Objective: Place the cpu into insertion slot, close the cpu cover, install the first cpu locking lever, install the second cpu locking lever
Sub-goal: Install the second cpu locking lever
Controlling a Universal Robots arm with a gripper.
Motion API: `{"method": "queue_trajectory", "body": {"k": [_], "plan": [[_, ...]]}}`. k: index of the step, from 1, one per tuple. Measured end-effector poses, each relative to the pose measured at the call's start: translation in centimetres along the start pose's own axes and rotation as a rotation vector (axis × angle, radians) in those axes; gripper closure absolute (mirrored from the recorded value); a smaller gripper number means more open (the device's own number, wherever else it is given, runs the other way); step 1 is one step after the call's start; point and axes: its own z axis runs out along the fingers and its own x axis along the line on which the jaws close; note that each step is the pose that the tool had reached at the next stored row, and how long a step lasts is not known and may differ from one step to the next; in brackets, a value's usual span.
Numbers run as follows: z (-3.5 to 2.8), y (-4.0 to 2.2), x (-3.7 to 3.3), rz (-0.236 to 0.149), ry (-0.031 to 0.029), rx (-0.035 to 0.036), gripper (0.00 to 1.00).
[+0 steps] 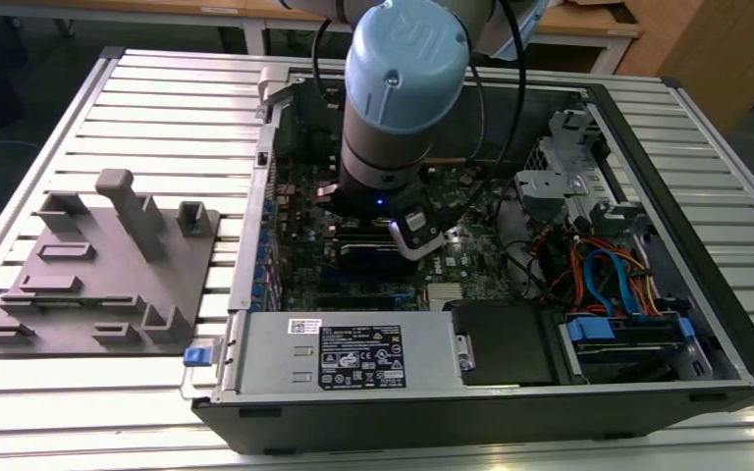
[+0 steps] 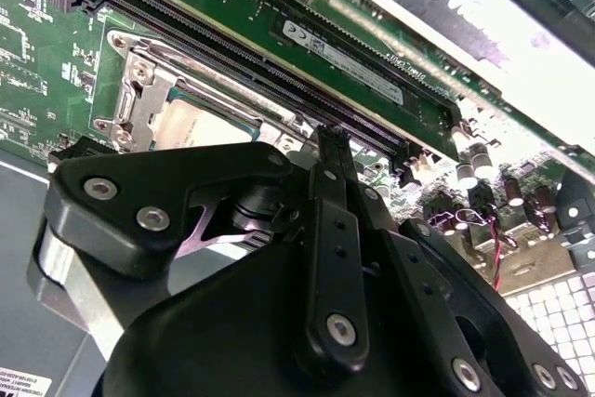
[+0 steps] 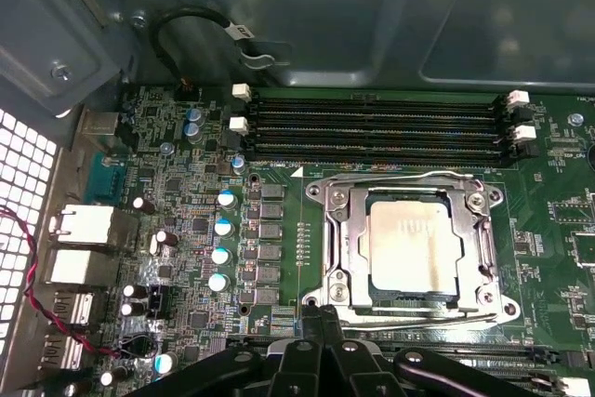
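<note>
The cpu (image 3: 414, 244), a pale silver square, lies in the insertion slot (image 3: 409, 296) on the green motherboard. The cpu cover (image 3: 346, 248), a silver frame, lies flat around it. Thin wire levers run along two sides of the frame; one of them (image 3: 437, 309) passes along the side nearest my gripper. My gripper (image 3: 321, 315) is shut, its black fingertips together at the corner of the socket where that lever ends. I cannot tell if they touch the wire. In the second wrist view the gripper (image 2: 332, 141) stands just short of the cover (image 2: 149, 99) and the cpu (image 2: 209, 116).
My arm (image 1: 391, 108) reaches down into the open computer case. Long black memory slots (image 3: 372, 123) run beside the socket. A grey power-supply box (image 1: 345, 353) sits at the case's front, drive cables (image 1: 613, 275) at the exterior view's right, and a grey fixture plate (image 1: 102, 275) at its left.
</note>
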Motion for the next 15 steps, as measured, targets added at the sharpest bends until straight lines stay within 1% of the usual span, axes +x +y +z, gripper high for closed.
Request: {"method": "queue_trajectory", "body": {"k": [3, 6, 7, 13, 15], "plan": [[0.06, -0.03, 0.03, 0.0, -0.0001, -0.0032, 0.89], [0.11, -0.04, 0.09, 0.0, -0.0003, -0.011, 0.89], [0.11, -0.04, 0.11, 0.0, -0.0004, -0.0123, 0.89], [0.23, -0.08, 0.31, -0.001, -0.0013, -0.0185, 0.89], [0.35, -0.12, 0.36, -0.001, -0.0026, -0.0192, 0.89]]}}
